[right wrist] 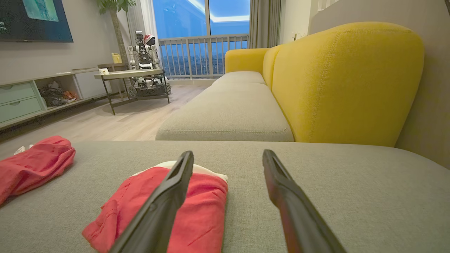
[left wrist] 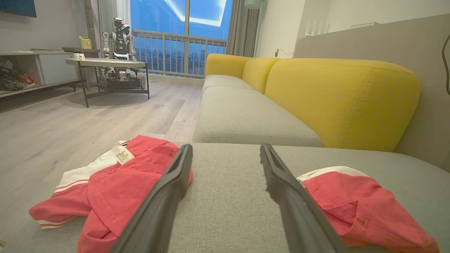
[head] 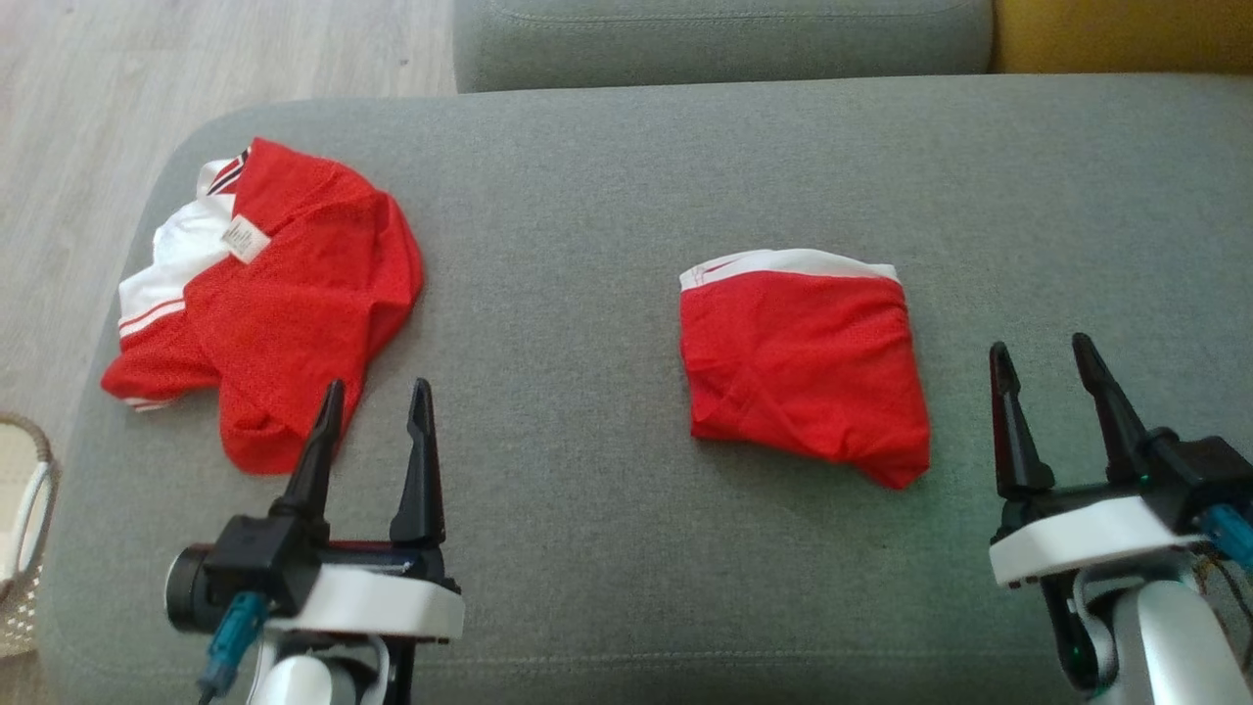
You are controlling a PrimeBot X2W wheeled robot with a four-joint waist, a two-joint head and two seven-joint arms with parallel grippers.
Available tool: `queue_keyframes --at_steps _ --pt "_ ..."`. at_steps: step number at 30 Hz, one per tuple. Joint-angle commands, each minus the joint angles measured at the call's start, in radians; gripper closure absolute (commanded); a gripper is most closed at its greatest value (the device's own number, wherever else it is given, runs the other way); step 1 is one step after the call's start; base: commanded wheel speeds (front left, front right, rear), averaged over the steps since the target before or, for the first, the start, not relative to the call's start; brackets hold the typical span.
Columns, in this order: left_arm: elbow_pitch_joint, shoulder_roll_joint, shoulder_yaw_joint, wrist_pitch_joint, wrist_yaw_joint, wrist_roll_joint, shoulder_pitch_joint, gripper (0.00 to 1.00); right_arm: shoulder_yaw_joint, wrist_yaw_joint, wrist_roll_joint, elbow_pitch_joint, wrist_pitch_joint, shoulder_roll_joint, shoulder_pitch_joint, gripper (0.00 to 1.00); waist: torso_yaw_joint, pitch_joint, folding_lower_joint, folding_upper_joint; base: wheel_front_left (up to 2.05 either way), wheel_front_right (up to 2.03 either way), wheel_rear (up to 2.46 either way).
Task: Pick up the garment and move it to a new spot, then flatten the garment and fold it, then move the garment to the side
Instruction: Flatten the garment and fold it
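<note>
A red garment with a white band [head: 805, 365] lies folded into a compact square right of the cushion's middle; it also shows in the left wrist view [left wrist: 362, 203] and the right wrist view [right wrist: 197, 207]. A second red and white garment [head: 269, 294] lies crumpled at the far left [left wrist: 112, 186] [right wrist: 31, 165]. My left gripper [head: 377, 397] [left wrist: 226, 156] hovers open just below the crumpled one, empty. Over to the right of the folded garment, my right gripper [head: 1040, 352] [right wrist: 228, 161] stands open and empty.
Everything rests on a grey sofa cushion [head: 607, 176]. Yellow backrests [left wrist: 337, 102] rise behind it. Wood floor [head: 88, 117] lies to the left, with a woven basket [head: 24, 529] at the cushion's left edge. A table stands farther off, with a wheeled robot on the floor behind it.
</note>
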Motion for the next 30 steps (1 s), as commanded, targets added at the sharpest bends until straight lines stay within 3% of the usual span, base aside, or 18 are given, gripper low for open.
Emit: queue_keyframes --at_steps 1,3,4,5,6,13,24,30 --pt "-0.039 0.001 0.029 -0.006 -0.005 0.01 -0.039 0.0 0.02 0.0 -0.012 -0.036 -0.01 0.0 -0.038 0.0 0.01 0.005 0.0001 0.0 0.0 0.0 0.0" --pt "-0.038 0.001 0.027 -0.006 -0.009 0.009 -0.046 0.0 0.035 0.0 -0.02 -0.026 -0.01 0.0 -0.046 0.0 0.02 0.013 0.0001 0.0 0.0 0.0 0.0" --pt "-0.037 0.001 0.026 -0.006 -0.01 0.007 -0.05 0.0 0.049 0.0 -0.023 -0.017 -0.01 0.0 -0.051 0.61 0.025 0.017 0.0001 0.0 0.0 0.0 0.0" --pt "-0.037 0.001 0.026 -0.006 -0.01 0.007 -0.05 0.0 0.049 0.0 -0.023 -0.017 -0.01 0.0 -0.051 0.61 0.025 0.017 0.0001 0.0 0.0 0.0 0.0" --pt "-0.036 0.001 0.024 -0.006 -0.012 0.005 -0.053 0.0 0.066 0.0 -0.026 -0.005 -0.01 0.0 -0.057 1.0 0.032 0.023 0.0001 0.0 0.0 0.0 0.0" --pt "-0.025 0.001 0.004 -0.006 -0.024 -0.006 -0.078 0.0 0.193 0.0 0.0 0.141 0.014 0.0 -0.129 1.0 0.096 0.072 0.0001 0.0 0.0 0.0 0.0" --pt "-0.008 0.001 -0.006 -0.006 -0.03 -0.024 -0.105 0.0 0.241 0.0 -0.014 0.385 0.036 0.0 -0.256 1.0 0.181 0.11 0.0001 0.0 0.0 0.0 0.0" --pt "-0.004 0.001 -0.003 -0.006 -0.026 -0.027 -0.104 0.0 0.328 0.0 0.047 0.449 0.042 0.0 -0.261 1.0 0.191 0.101 0.0001 0.0 0.0 0.0 0.0"
